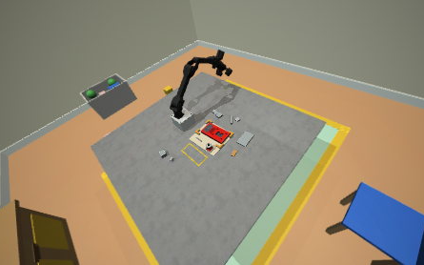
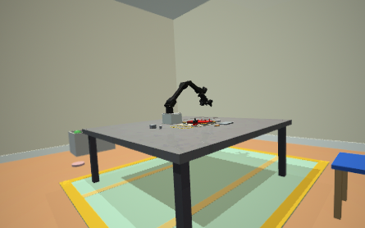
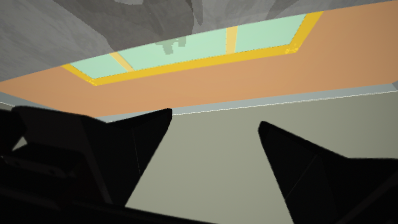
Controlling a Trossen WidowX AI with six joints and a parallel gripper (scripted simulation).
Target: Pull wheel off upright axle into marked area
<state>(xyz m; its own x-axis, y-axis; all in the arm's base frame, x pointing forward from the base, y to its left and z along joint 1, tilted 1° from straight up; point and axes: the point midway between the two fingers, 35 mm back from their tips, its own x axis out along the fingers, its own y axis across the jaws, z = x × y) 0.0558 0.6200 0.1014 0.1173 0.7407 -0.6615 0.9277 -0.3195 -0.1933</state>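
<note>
The wheel [image 1: 209, 146] [image 2: 195, 121] looks like a small dark piece with a pale centre, at the front corner of the cream and red board; the axle under it is too small to make out. The marked area is a yellow outline [image 1: 190, 158] on the table, just in front of the board, with nothing visible inside it. My gripper [image 1: 224, 72] [image 2: 210, 103] [image 3: 215, 119] is open and empty, high above the table and well behind the board. The wrist view shows the two fingers wide apart against the wall, with no wheel in view.
A red plate [image 1: 221, 135] lies on the cream board [image 1: 196, 140], with orange pieces at its corners. A grey flat block [image 1: 245, 138] and a small orange block [image 1: 233, 152] lie to the right. Small grey blocks [image 1: 162, 153] lie left of the outline, others behind the board.
</note>
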